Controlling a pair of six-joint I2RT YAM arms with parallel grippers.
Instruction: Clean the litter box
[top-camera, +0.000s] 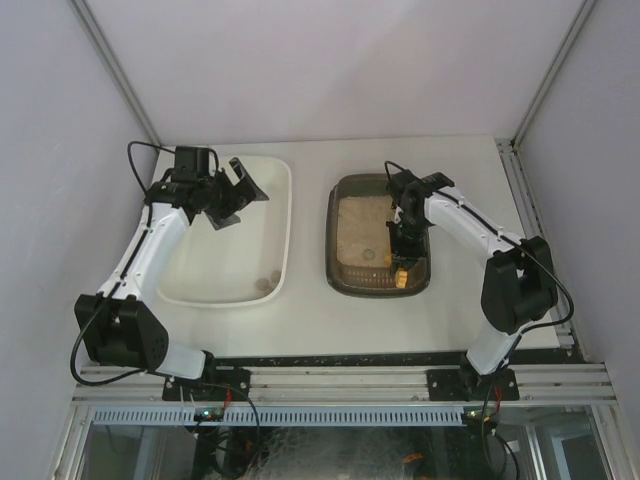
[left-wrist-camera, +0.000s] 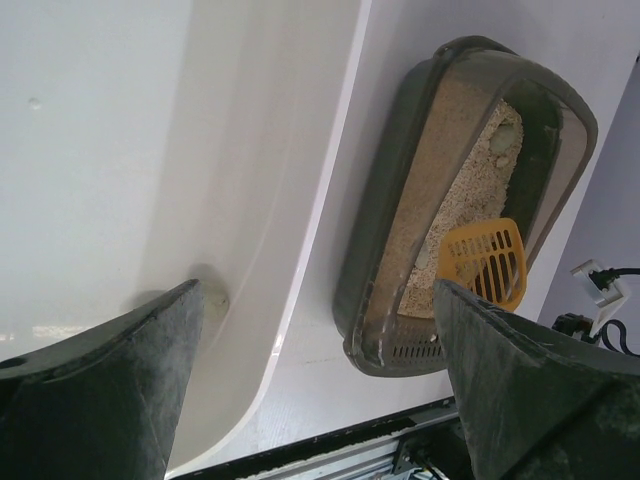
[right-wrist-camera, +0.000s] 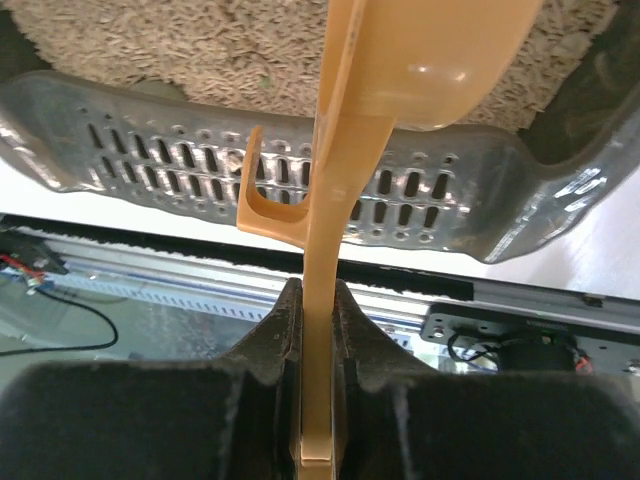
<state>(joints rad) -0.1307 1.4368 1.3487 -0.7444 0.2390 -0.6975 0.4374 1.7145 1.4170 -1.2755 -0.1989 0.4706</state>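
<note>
The litter box (top-camera: 332, 240) sits on the table (top-camera: 310, 320), just right of the white tub (top-camera: 288, 215). The right gripper (right-wrist-camera: 318, 320) is clamped on the handle of the orange scoop (right-wrist-camera: 322, 190), over the box's near end. The left gripper (top-camera: 238, 200) gapes empty above the tub, where brownish bits (top-camera: 268, 283) lie, perhaps clumps.

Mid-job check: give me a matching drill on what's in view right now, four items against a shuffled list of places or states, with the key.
Items
1. left hand
2. right hand
3. scoop
4. white tub

Places or states
A. orange and slotted, over the near end of the litter box
B. shut on the scoop's handle
C. open, holding nothing
D. stands to the left of the litter box

Pairs: 1-C, 2-B, 3-A, 4-D
</note>
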